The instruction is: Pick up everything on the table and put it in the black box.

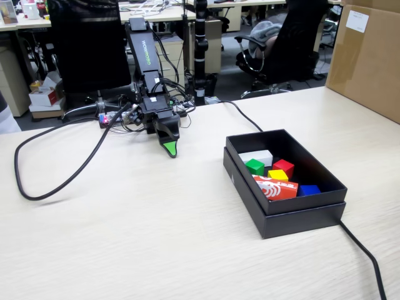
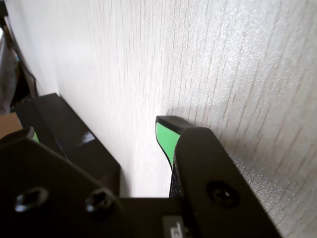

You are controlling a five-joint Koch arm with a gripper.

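Note:
The black box [image 1: 299, 211] stands on the beige table [image 1: 125, 237] at the right. Inside it lie the green cube [image 1: 254, 166], the red cube [image 1: 284, 167] and the yellow cube [image 1: 278, 175], close together. My gripper [image 1: 170, 150] points down with its green tip at the tabletop, left of the box and apart from it. In the wrist view the gripper [image 2: 99, 135] is open and empty, with bare table between the green-padded fingertips [image 2: 166, 136]. A corner of the black box [image 2: 74, 139] shows there too.
The box also holds a white block [image 1: 257, 156], a red-orange packet [image 1: 275, 187] and a blue piece [image 1: 309, 189]. A brown cardboard box [image 1: 365, 56] stands at the far right. Black cables [image 1: 56, 181] loop at the left and run past the box's front right corner [image 1: 369, 262].

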